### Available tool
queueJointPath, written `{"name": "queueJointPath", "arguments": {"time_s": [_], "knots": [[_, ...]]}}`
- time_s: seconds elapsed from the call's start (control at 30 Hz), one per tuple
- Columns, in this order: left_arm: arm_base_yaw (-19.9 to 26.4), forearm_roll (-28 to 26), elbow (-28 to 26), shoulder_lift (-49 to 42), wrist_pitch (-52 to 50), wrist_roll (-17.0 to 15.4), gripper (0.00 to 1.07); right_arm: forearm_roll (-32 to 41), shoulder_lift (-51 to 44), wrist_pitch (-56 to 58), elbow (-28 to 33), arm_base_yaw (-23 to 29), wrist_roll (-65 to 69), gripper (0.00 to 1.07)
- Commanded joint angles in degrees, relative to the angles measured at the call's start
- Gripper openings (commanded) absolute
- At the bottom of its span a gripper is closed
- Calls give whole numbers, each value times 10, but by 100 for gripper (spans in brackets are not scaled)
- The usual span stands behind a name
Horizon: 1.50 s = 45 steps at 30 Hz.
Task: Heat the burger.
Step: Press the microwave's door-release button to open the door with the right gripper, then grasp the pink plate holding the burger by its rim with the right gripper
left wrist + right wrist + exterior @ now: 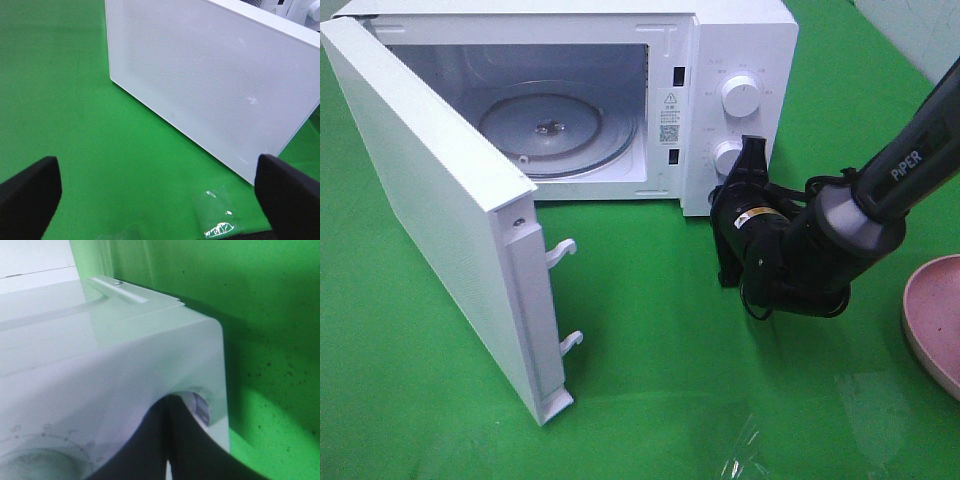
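Here, right pincer (754, 152) beside microwave knob (726, 158).

On my feed a white microwave (745, 35) sits at the back of the green bench (650, 330), its door (430, 190) swung wide open toward the front left. Two latch hooks (560, 252) stick out of the door's free edge. Inside I can see the glass turntable (555, 130). Two round knobs (739, 96) are stacked on the control panel. A pink plate (935, 320) is cut off by the right edge, and a scrap of clear plastic (745, 450) lies near the front.
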Motion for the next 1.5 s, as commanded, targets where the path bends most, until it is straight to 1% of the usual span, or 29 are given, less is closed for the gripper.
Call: {"name": "queueJointPath", "arguments": {"time_s": [0.03, 0.33, 0.37, 0.43, 0.47, 0.57, 0.63, 0.67, 0.73, 0.77, 0.8, 0.83, 0.87, 0.9, 0.93, 1.03, 1.07, 1.13, 1.17, 1.2, 1.23, 1.27, 1.3, 1.33, 1.37, 1.4, 1.43, 1.47, 1.5], "knots": [[-1, 1, 2, -2, -10, -3, 96, -19, -22, -46, -1, 2, 6, 0], [-1, 1, 2, -2, -10, -3, 96, -23, -75, 32, 58, 9, -17, 0], [-1, 1, 2, -2, -10, -3, 96, -25, -96, 70, 70, 9, -32, 0], [-1, 1, 2, -2, -10, -3, 96, -25, -107, 96, 76, 9, -45, 0], [-1, 1, 2, -2, -10, -3, 96, -25, -127, 140, 87, 9, -72, 0], [-1, 1, 2, -2, -10, -3, 96, -25, -147, 183, 95, 9, -108, 0], [-1, 1, 2, -2, -10, -3, 96, -25, -182, 234, 104, 9, -184, 0], [-1, 1, 2, -2, -10, -3, 96, -25, -182, 234, 104, 9, -184, 0], [-1, 1, 2, -2, -10, -3, 96, -25, -203, 270, 105, 9, -235, 0], [-1, 1, 2, -2, -10, -3, 96, -25, -224, 312, 105, 9, -313, 0], [-1, 1, 2, -2, -10, -3, 96, -25, -224, 312, 105, 9, -313, 0], [-1, 1, 2, -2, -10, -3, 96, -25, -247, 359, 105, 9, -398, 1], [-1, 1, 2, -2, -10, -3, 96, -25, -259, 387, 105, 9, -436, 1], [-1, 1, 2, -2, -10, -3, 96, -25, -259, 387, 105, 9, -436, 1], [-1, 1, 2, -2, -10, -3, 96, -25, -284, 457, 105, 6, -513, 1], [-1, 1, 2, -2, -10, -3, 96, -25, -296, 492, 105, 6, -553, 1], [-1, 1, 2, -2, -10, -3, 96, -31, -307, 534, 105, 6, -595, 2], [-1, 1, 2, -2, -10, -3, 96, -39, -312, 551, 105, 6, -607, 2], [-1, 1, 2, -2, -10, -3, 96, -61, -319, 589, 104, 6, -626, 2], [-1, 1, 2, -2, -10, -3, 96, -61, -319, 589, 104, 6, -626, 2], [-1, 1, 2, -2, -10, -3, 96, -100, -323, 631, 104, 6, -627, 3], [-1, 1, 2, -2, -10, -2, 96, -119, -325, 649, 104, 6, -627, 3], [-1, 1, 2, -2, -10, -2, 96, -119, -325, 649, 104, 6, -627, 3], [-1, 1, 2, -2, -10, -2, 96, -167, -332, 689, 104, 6, -627, 4], [-1, 1, 2, -2, -10, -2, 96, -167, -332, 689, 104, 6, -627, 4], [-1, 1, 2, -2, -10, -2, 96, -203, -343, 726, 104, 6, -626, 5], [-1, 1, 2, -2, -10, -2, 96, -203, -343, 726, 104, 6, -626, 5], [-1, 1, 2, -2, -10, -2, 96, -234, -356, 758, 104, 6, -629, 6], [-1, 1, 2, -2, -10, -2, 96, -234, -356, 758, 104, 6, -629, 6]]}}
